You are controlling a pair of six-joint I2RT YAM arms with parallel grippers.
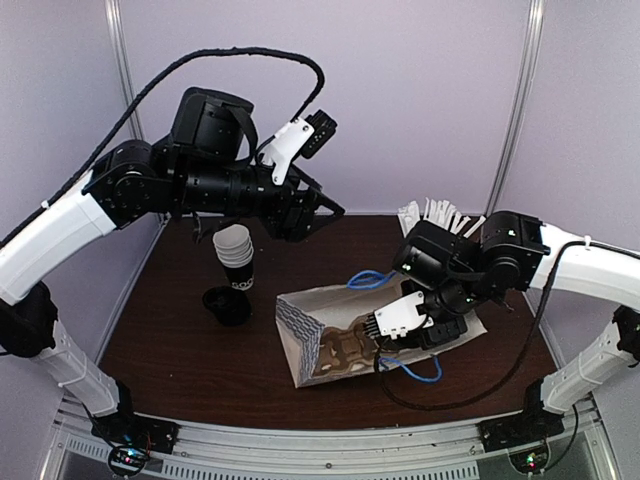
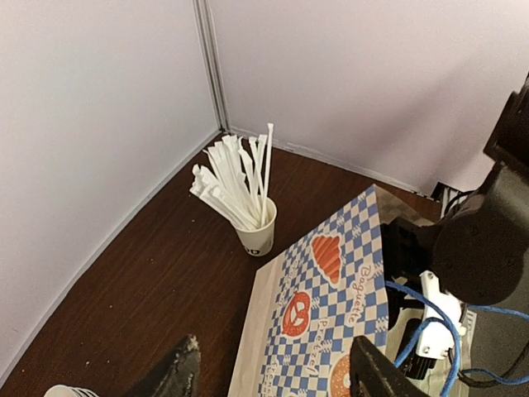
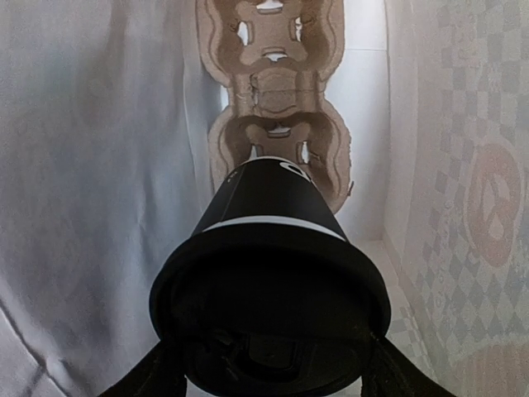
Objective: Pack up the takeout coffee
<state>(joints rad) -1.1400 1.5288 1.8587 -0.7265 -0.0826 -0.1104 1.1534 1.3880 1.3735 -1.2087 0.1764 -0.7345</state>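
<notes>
— Anything you can read from where you stand?

— One word only: "Baguette", in dark script on the checkered bag [image 2: 347, 273].

— What about the cups?

— The white cup [image 2: 259, 236] has a dark mark, too small to read. The stacked cups [image 1: 236, 262] carry pale lettering I can't make out. The coffee cup [image 3: 269, 215] shows a sliver of pale print, but no whole letters.

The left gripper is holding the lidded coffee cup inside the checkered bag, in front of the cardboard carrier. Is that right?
Not quite: it is the right gripper, not the left, that holds the takeout coffee inside the checkered bag, in front of the cardboard carrier. The right wrist view shows it.
</notes>
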